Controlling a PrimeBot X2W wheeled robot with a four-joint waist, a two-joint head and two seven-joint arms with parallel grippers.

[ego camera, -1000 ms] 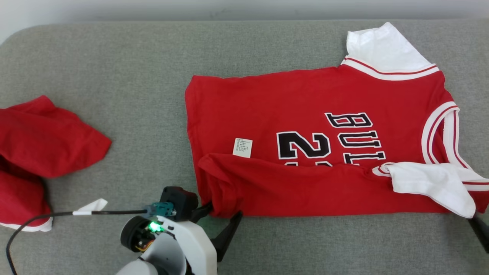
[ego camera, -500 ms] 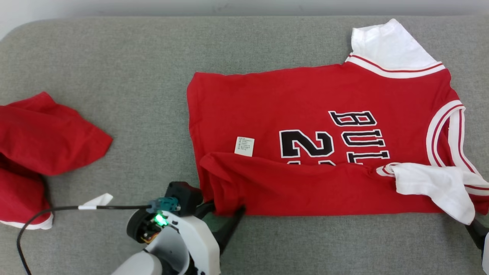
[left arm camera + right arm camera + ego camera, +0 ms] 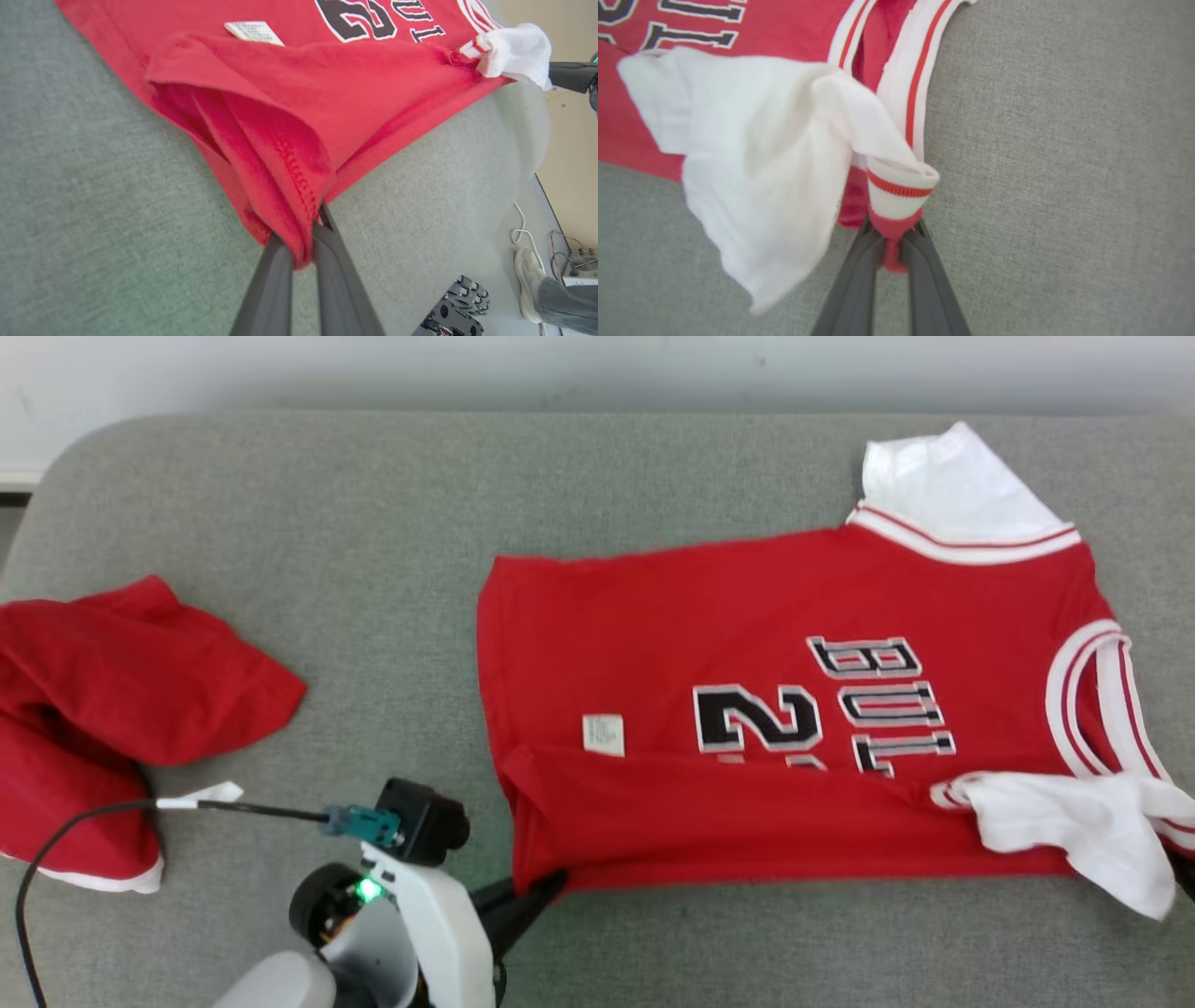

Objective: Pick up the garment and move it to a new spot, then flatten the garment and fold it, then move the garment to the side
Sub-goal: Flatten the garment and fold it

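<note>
The garment (image 3: 747,616) is a red jersey with white sleeves and black lettering, spread on the grey padded surface (image 3: 373,569) with its near edge folded over. My left gripper (image 3: 551,882) is shut on the jersey's near left hem corner; in the left wrist view its fingers (image 3: 280,261) pinch the bunched red hem (image 3: 299,196). At the other end, my right gripper (image 3: 892,240) is shut on the red cloth under the striped white trim (image 3: 899,186), next to the crumpled white sleeve (image 3: 752,154). That sleeve lies at the near right (image 3: 1074,826).
A second red garment (image 3: 112,709) lies heaped at the left edge. A black cable (image 3: 75,817) runs from my left wrist across the surface. Bare grey padding stretches between the two garments and along the front. A person's shoe (image 3: 525,275) stands on the floor beyond.
Both grippers have closed on the jersey, left on the hem corner, right at the sleeve end. The head camera has shifted, so the whole picture sits lower.
</note>
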